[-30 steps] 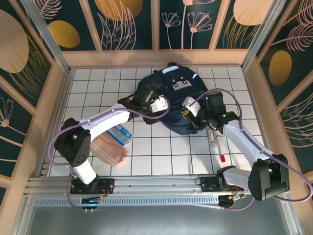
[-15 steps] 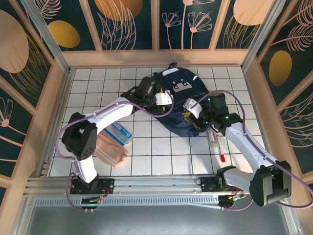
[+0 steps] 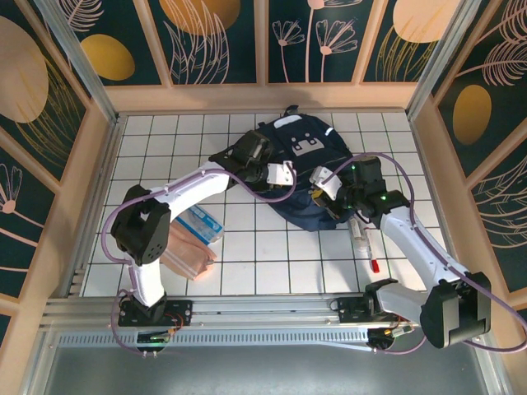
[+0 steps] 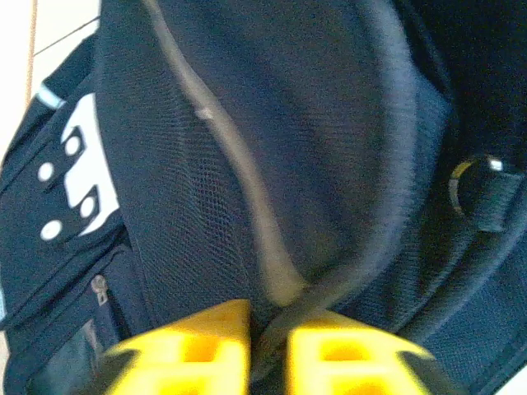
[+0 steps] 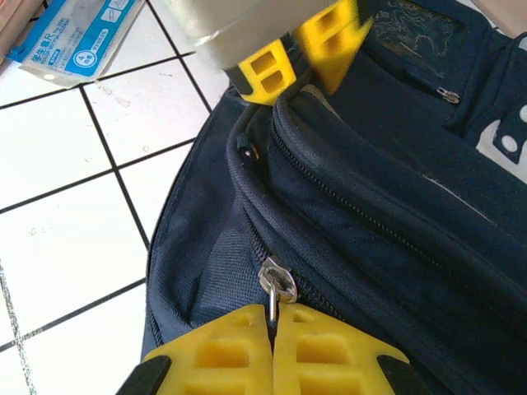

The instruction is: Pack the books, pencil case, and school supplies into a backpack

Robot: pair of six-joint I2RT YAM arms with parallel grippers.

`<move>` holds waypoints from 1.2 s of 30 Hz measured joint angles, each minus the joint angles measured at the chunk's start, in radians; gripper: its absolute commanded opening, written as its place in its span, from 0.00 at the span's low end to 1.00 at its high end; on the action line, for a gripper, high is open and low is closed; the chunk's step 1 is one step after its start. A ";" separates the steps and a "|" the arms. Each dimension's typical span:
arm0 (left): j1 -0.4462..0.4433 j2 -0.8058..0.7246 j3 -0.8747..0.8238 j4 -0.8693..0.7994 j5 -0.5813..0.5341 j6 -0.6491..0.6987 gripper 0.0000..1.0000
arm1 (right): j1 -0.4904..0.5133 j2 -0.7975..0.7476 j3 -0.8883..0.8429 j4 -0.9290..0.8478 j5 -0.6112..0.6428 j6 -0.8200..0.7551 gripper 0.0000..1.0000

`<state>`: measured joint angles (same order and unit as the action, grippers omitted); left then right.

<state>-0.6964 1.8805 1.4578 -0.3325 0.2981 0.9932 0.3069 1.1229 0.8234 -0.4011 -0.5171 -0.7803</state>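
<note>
Table (image 3: 247,255): white tiles, floral walls (image 3: 218,41) behind.
Backpack (image 3: 300,152): lay upper centre, top view.
Left gripper (image 4: 268,333): closed, pinching Backpack fabric fold.
Right gripper (image 5: 272,333): closed on zipper pull (image 5: 278,284).
Red pen (image 3: 373,264): lay lower right of Backpack.

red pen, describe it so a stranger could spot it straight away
Find the navy backpack mid-table. On the white tiles off its near right side lie two small sticks. The red pen is the one closer to the arm bases, red where the whitish tube is pale.
</note>
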 measured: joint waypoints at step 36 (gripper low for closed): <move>-0.022 0.156 0.417 -0.354 -0.203 -0.925 0.00 | 0.026 0.138 0.082 0.092 0.128 0.134 0.00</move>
<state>-0.7181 2.0365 1.8751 -0.6861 0.0956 0.0677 0.3325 1.2606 0.9054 -0.3092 -0.3893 -0.6460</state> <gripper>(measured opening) 0.048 0.052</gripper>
